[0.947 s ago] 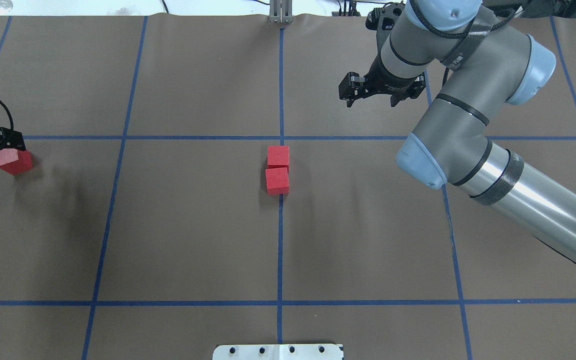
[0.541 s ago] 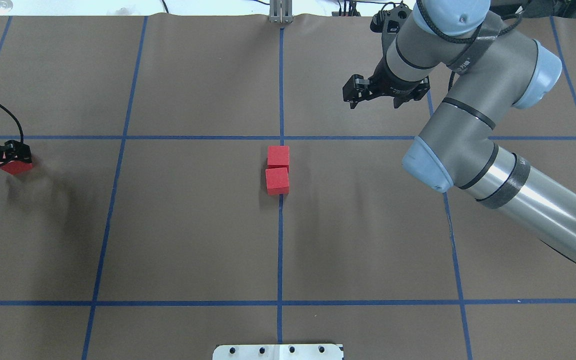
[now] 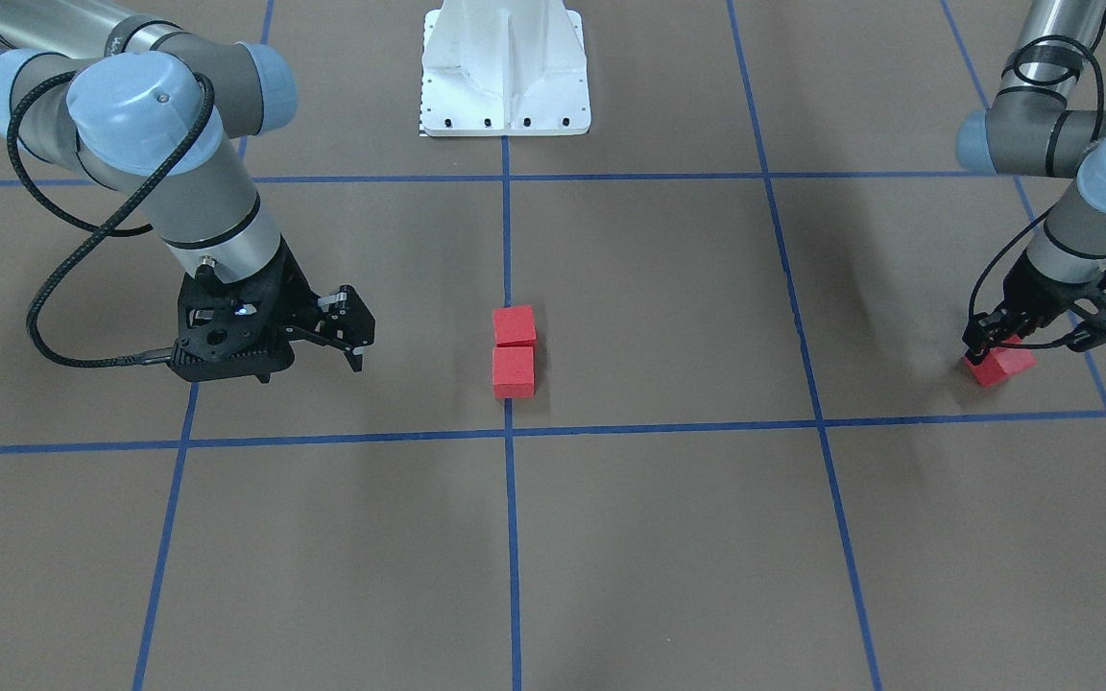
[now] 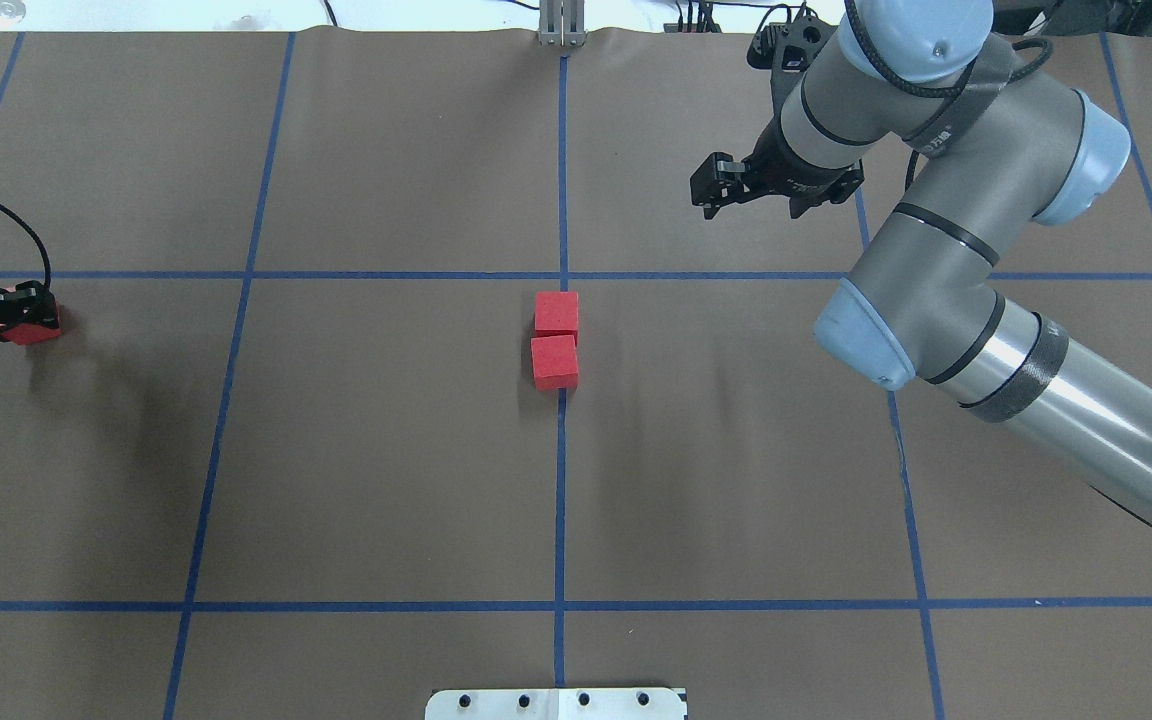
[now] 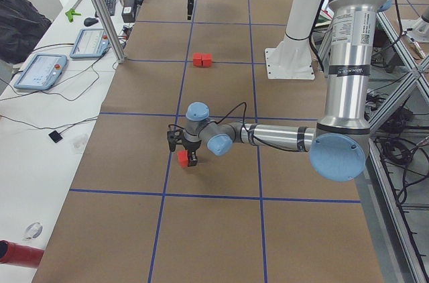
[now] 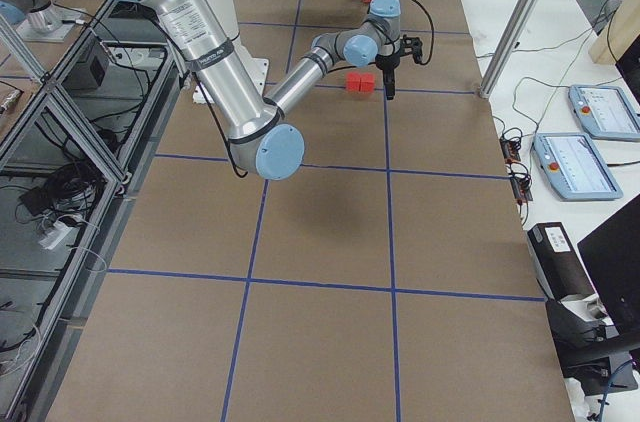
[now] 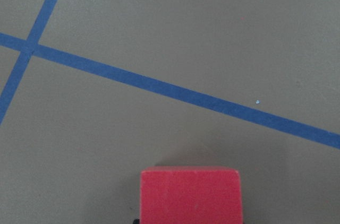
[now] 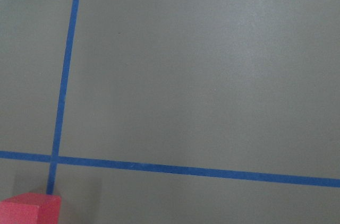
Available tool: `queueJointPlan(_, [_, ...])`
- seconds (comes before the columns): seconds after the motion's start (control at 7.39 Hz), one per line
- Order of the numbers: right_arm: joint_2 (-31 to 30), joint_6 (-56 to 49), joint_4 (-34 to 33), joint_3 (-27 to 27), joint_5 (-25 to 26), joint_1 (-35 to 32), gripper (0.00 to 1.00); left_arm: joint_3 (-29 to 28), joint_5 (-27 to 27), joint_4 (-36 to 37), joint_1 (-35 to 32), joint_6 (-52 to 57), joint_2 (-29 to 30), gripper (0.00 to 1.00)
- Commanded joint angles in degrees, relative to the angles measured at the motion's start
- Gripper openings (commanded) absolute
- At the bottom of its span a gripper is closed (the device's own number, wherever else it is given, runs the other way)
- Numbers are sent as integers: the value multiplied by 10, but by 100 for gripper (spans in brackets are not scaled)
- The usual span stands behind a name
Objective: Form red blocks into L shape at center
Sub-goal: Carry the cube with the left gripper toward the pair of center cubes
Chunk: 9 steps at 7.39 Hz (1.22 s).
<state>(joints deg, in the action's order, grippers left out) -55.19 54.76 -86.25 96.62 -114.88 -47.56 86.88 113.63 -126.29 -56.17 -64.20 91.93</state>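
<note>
Silver-grey tubular arms point(image 4: 1036, 390) with pale blue joint caps point(image 3: 145, 101) carry looping black cables point(image 3: 31, 321); the left gripper point(image 3: 1014, 350) and right gripper point(image 4: 748, 203) are black linkage frames.

The far block point(image 4: 557, 313) and the near block point(image 4: 555, 362) are sitting in the middle of the bench point(image 4: 386, 480). They are touching each other, one behind the other, on the tape line point(image 4: 561, 480) that is running away from the robot. The far block is lying just on the robot's side of the center point(image 4: 563, 275). The near block is sitting closer to the base plate point(image 4: 556, 703). The third block point(image 3: 1002, 369) is sitting far off on the robot's left, well apart from the other two, and the left end effector point(image 3: 995, 353) is reaching down around it. The right end effector point(image 4: 751, 203) is hanging on the robot's right, past the center, well apart from every block.
</note>
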Motion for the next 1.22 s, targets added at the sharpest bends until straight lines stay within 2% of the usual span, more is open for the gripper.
queueJointPlan(0.0, [-7, -1, -1, 1, 0, -7, 99, 29, 2, 126, -10, -2, 75, 0])
queueJointPlan(0.14, [-14, -2, -1, 1, 0, -16, 99, 57, 3, 205, -8, -47, 115, 0])
queueJointPlan(0.41, [-27, -13, -1, -4, -2, -40, 99, 64, 5, 325, -2, -190, 230, 0])
queueJointPlan(0.54, [-39, -58, -3, -5, -1, -51, 99, 61, 3, 365, 24, -269, 276, 0])
queueJointPlan(0.95, [-75, -119, -1, -3, -26, -73, 99, 34, -5, 393, 128, -545, 354, 0])
queueJointPlan(1.08, [-88, -120, -1, 9, -42, -74, 99, 7, -36, 419, 152, -615, 402, 0])
